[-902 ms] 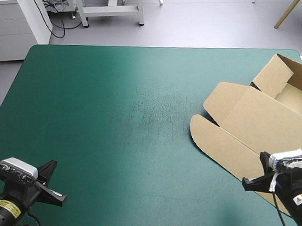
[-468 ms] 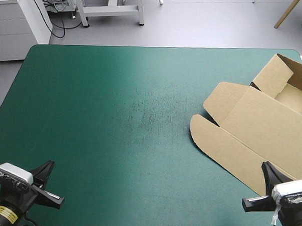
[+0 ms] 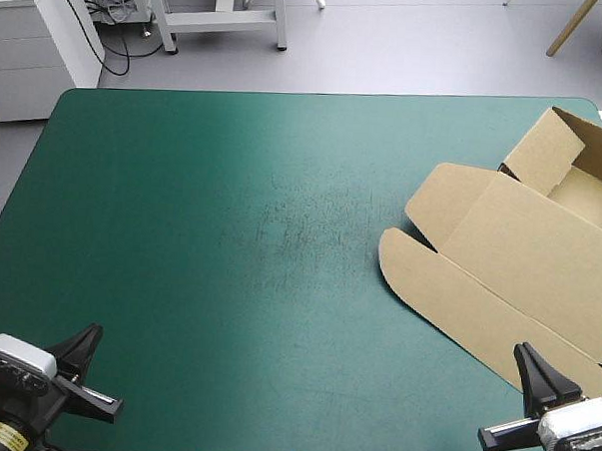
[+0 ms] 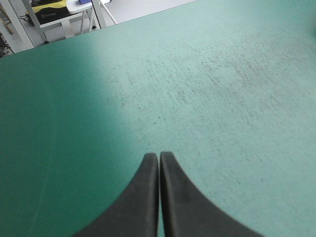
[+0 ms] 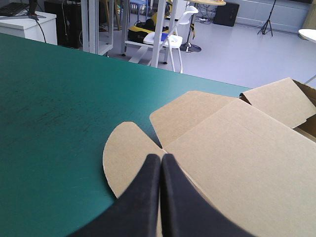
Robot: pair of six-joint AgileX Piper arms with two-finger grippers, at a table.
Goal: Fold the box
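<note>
The brown box (image 3: 519, 260) lies at the table's right side, its lid flat with two rounded flaps toward the middle. Its tray (image 3: 583, 183), walls raised, stands at the far right. My right gripper (image 3: 528, 400) is shut at the table's near right corner, just off the lid's near edge. In the right wrist view its fingertips (image 5: 161, 156) meet over the box's lid (image 5: 237, 153), with nothing held. My left gripper (image 3: 87, 371) is shut at the near left corner, far from the box. The left wrist view shows it (image 4: 159, 154) above bare teal-green cover.
The teal-green cover (image 3: 232, 203) spreads over the left and middle of the table, with faint scuff marks at its centre. The box's tray reaches the table's right edge. A white cabinet (image 3: 39, 44) stands beyond the far left corner.
The right arm has drawn back toward the table's near edge. The right gripper has come off the lid's near corner. The box has not moved.
</note>
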